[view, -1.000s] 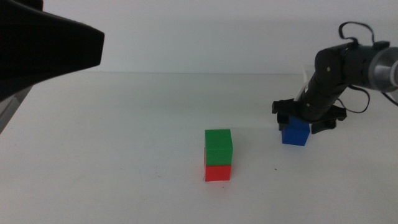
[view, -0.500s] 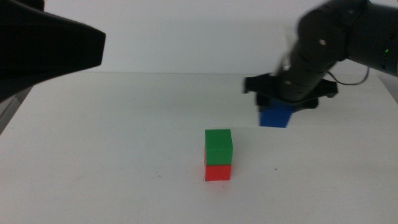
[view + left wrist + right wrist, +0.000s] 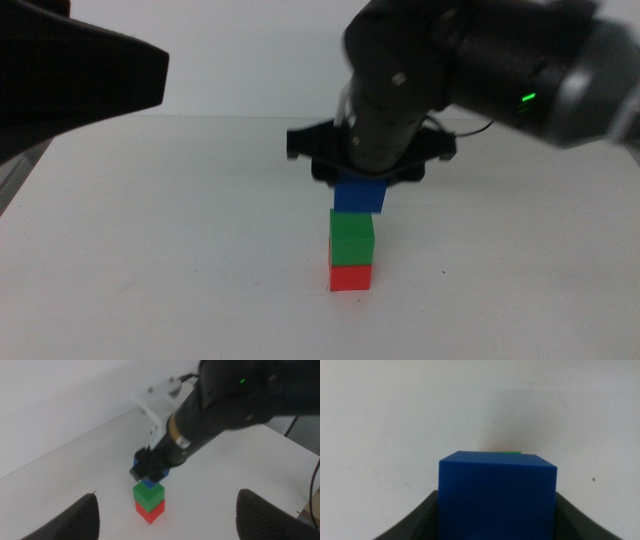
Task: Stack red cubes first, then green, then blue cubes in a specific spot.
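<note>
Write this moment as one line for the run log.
right gripper: shut on blue cube, just above green cube | green on red cube | left gripper: open, waiting raised off to the left

The middle view looks forward and down over the white table (image 3: 150, 250). The left wrist view looks down from farther off on the same cube stack (image 3: 148, 503), low in its frame. The right wrist view sits very close behind the blue cube (image 3: 497, 495).

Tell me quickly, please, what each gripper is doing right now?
Right gripper: shut on the blue cube, just above the green cube.
Left gripper: open, holding nothing, raised off to the left.
</note>
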